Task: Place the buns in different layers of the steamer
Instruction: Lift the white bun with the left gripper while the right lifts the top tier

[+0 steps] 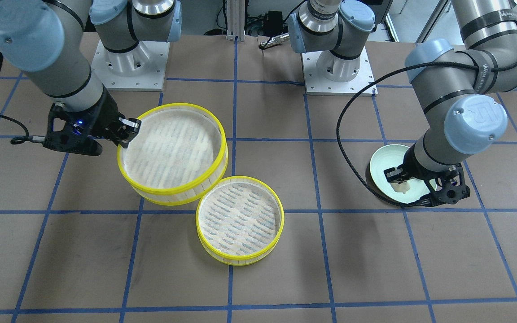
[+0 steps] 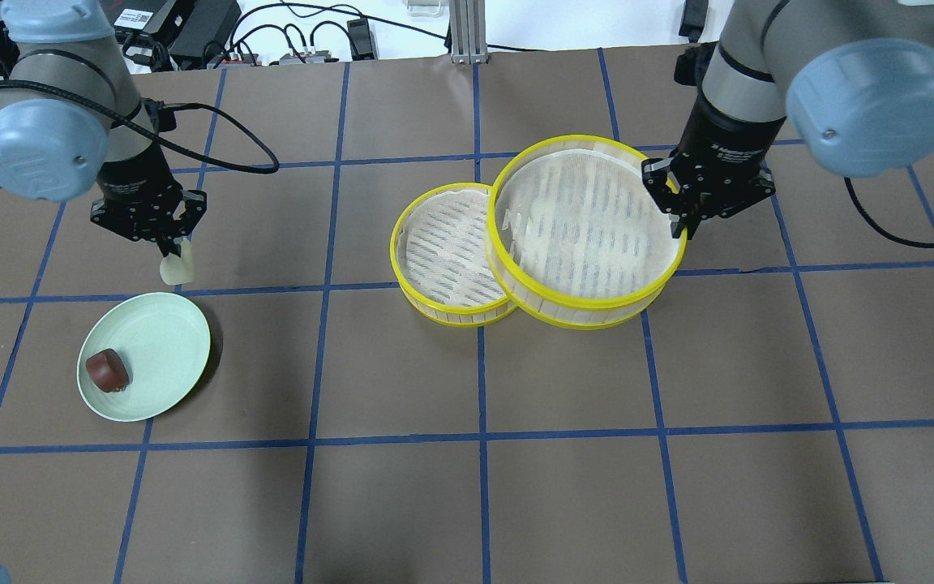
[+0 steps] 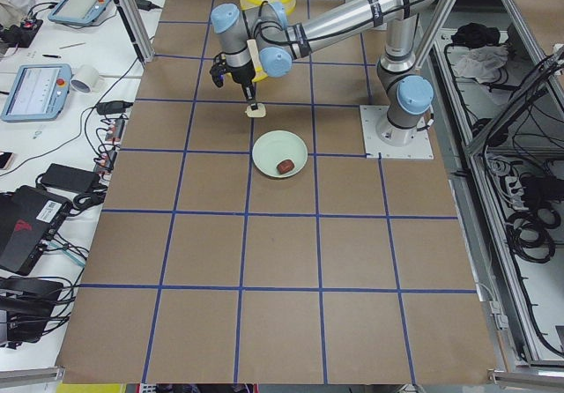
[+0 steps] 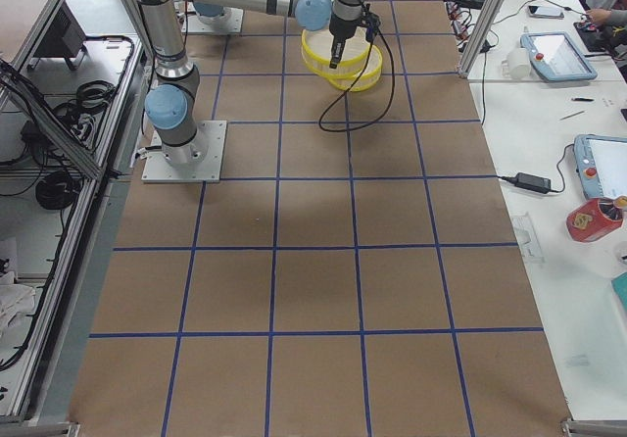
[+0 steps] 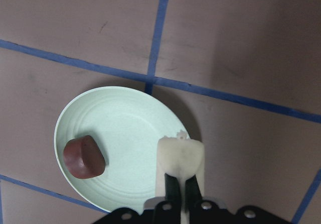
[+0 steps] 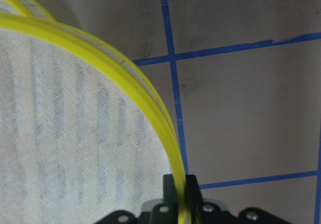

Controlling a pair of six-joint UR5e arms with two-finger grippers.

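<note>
While left gripper (image 2: 174, 245) pinches cream bun (image 5: 180, 156) (oblong, pale), right gripper (image 6: 181, 188) clamps yellow-rimmed tray (image 2: 589, 227).

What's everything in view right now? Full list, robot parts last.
held steamer tray: 1, round, yellow rim, white striped liner, empty; table centre, overlapping the other tray's edge, looks raised.
free steamer tray: 1, same colours, empty; on the table beside it.
cream-white oblong bun: 1; lifted, near the plate's edge.
reddish-brown oblong bun: 1; on the plate.
pale green round plate: 1; table, robot's left side.
table: 1, brown with a blue tape grid.
left gripper: 1, black; shut on the cream-white oblong bun.
right gripper: 1, black; shut on the held steamer tray's rim.
</note>
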